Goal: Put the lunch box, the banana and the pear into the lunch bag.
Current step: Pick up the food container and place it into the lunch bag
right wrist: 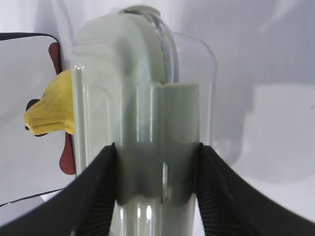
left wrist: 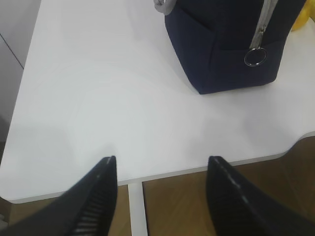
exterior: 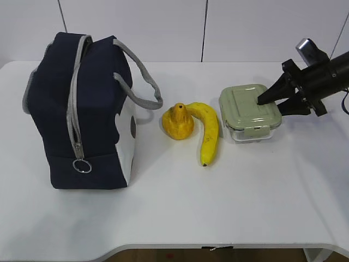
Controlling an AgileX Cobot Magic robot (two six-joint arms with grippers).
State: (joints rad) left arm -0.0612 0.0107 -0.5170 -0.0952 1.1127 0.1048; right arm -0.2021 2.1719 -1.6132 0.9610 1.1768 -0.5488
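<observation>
Your right gripper (right wrist: pixel 156 162) has its jaws around the lunch box (exterior: pixel 250 112) clip end, seemingly clamped for lifting; it sits on the counter (exterior: pixel 174 207) beside the banana (exterior: pixel 209 131). Left gripper (left wrist: pixel 162 169) hangs open, empty.

Right arm cut off by exterior view's right edge. Left wrist view: lunch bag (left wrist: pixel 231 44) cropped at top, only a yellow sliver at far right, can't tell which fruit. Right wrist view: lunch box (right wrist: pixel 147 123) bottom cropped, banana (right wrist: pixel 49 110) mostly hidden behind it.
</observation>
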